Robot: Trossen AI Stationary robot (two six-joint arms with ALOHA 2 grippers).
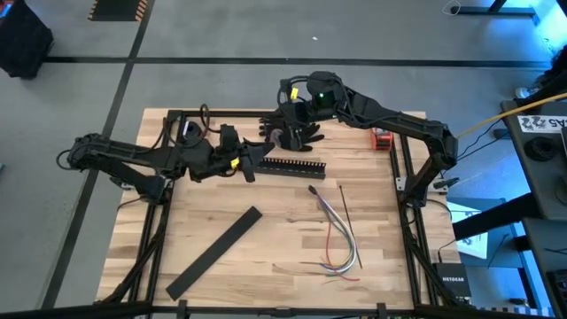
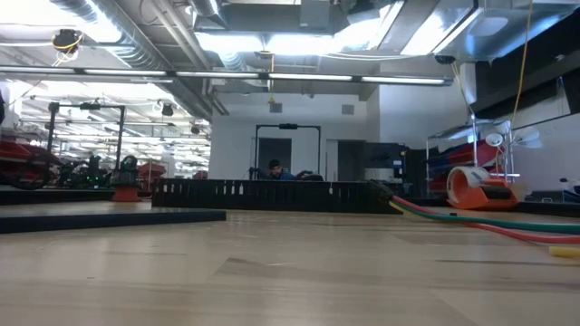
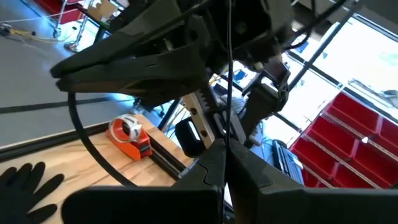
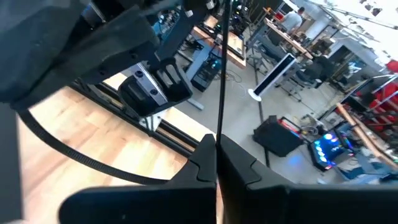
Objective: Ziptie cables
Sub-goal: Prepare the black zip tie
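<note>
The cables, thin grey, white and red wires, lie loose on the wooden table and also show in the low view. A straight thin dark strip lies beside them. Above the table's far half, my left gripper and my right gripper face each other, both shut. A dark ziptie bows in a curve between them and also shows in the right wrist view. Neither gripper shows in the low view. My left gripper pinches the ziptie between its two fingertips, and a thin dark length runs straight out beyond them. The fingers point about level. The strip is lifted clear of the table. My right gripper pinches the ziptie between its two fingertips, where the bowed part comes in from the side. A thin dark length runs straight on past the tips. The strip hangs clear of the table, curved and slack.
A black comb-slotted bar lies under the grippers, and a flat black strip lies slantwise at the near left. A black glove and an orange tape dispenser sit at the far edge. Bare wood shows at the near middle.
</note>
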